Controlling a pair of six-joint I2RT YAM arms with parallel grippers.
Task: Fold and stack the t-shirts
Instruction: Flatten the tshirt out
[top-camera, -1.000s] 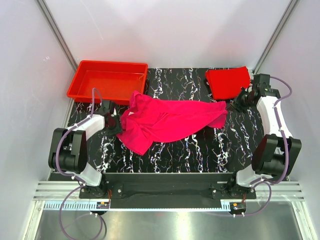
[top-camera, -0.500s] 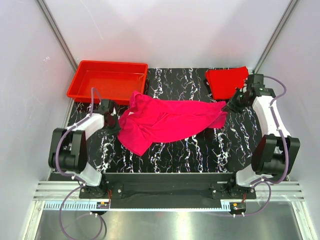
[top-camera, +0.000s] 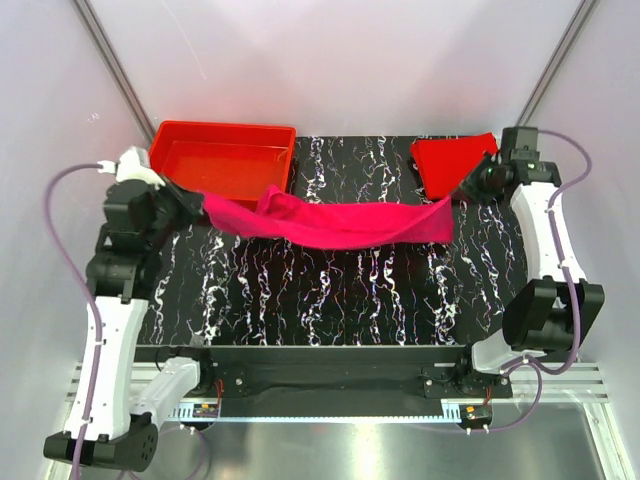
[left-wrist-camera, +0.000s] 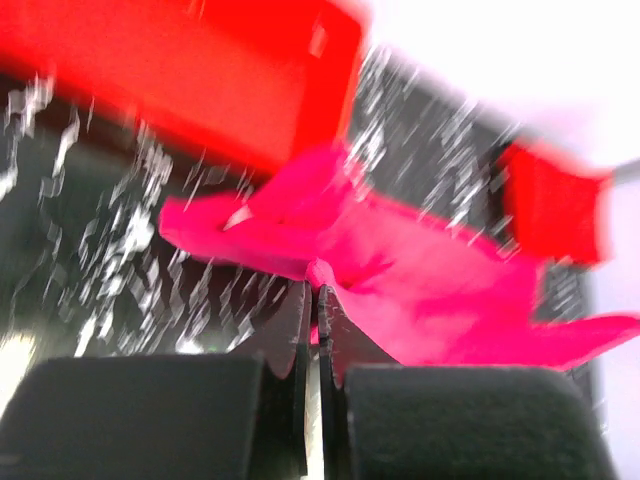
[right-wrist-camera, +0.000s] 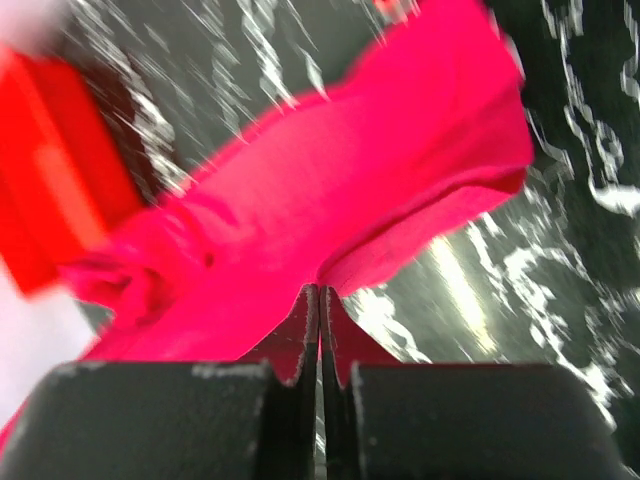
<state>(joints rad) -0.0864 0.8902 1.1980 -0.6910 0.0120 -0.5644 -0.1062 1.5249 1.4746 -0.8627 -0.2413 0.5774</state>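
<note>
Top view: the magenta-pink t-shirt (top-camera: 340, 222) is strung out like a hammock across the back half of the bench (top-camera: 330, 295), sagging a bit in the middle. The left claw (top-camera: 192, 207) has one end and the right claw (top-camera: 467, 189) has the other. The red t-shirt (top-camera: 455, 160) sits folded in the back right corner, right by the right claw, and the red tray (top-camera: 225, 128) is back left.

Left wrist view: pretty blurry, but the left claw (left-wrist-camera: 316, 290) is pinched tight on a bit of the pink cloth (left-wrist-camera: 430, 290). The tray (left-wrist-camera: 200, 70) is up top and the red shirt (left-wrist-camera: 555, 200) is off to the right.

Right wrist view: same deal, the right claw (right-wrist-camera: 320, 292) is clamped down on the pink shirt's (right-wrist-camera: 330, 200) edge, with cloth fanning out above the tips over the bench (right-wrist-camera: 590, 230).
</note>
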